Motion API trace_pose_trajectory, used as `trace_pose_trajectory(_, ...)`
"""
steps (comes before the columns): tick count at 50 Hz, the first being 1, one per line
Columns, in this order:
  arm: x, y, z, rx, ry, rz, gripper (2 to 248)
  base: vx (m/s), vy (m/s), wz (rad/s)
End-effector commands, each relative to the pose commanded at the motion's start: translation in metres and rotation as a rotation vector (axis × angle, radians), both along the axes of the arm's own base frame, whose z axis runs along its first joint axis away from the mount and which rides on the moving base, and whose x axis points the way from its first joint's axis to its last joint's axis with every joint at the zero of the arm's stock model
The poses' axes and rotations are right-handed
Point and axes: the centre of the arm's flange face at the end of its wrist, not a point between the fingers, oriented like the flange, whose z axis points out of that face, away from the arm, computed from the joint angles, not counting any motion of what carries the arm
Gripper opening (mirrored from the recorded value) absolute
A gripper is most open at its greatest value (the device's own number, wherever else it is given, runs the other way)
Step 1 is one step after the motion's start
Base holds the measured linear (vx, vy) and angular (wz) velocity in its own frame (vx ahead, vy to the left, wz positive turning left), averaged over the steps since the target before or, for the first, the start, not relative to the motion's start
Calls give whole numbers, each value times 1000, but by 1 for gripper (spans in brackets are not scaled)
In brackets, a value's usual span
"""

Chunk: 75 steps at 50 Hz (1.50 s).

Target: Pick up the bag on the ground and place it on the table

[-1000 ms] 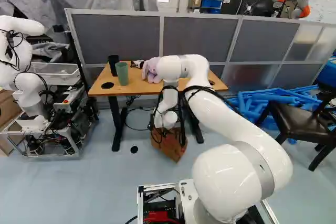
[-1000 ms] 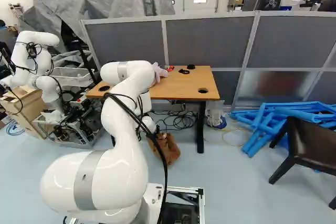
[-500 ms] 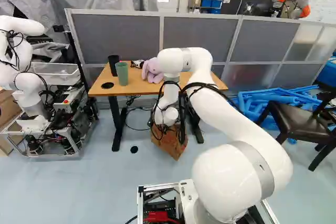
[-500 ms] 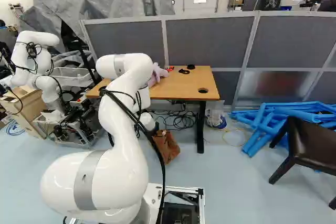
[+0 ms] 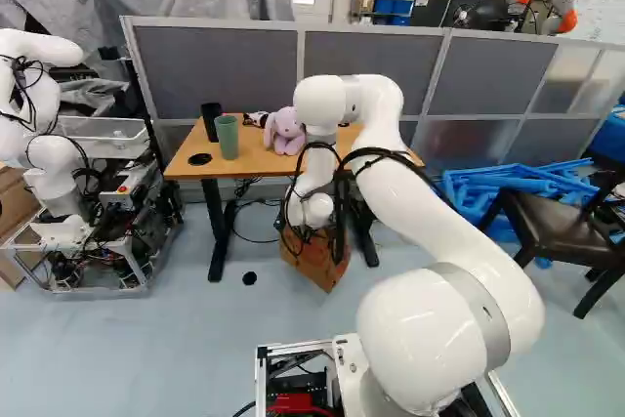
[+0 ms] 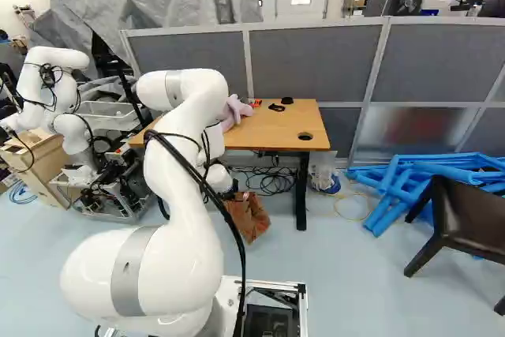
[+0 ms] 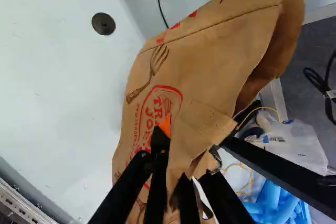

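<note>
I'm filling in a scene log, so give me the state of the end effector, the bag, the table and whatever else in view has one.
End effector: shut on the bag.
Bag: gripped, tilted, creased; not on the table.
Table: standing, bearing things.
Green cup: upright on the table.
Black cup: upright on the table.
Purple plush toy: resting on the table.
Blue pieces: heaped on the floor.

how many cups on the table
2: green cup, black cup just behind it, at left on the table in the left base view; more may be hidden.
</note>
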Motion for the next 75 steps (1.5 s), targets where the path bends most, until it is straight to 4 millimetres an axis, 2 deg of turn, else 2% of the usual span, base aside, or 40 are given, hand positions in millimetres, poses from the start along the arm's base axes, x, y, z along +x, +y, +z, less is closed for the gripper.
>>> trace_pose_trajectory(20, -5, -1, 28, 3, -16, 1, 21, 0, 0, 0)
trace_pose_trajectory(75, -42, -3, 108, 9, -53, 10, 21, 0, 0, 0)
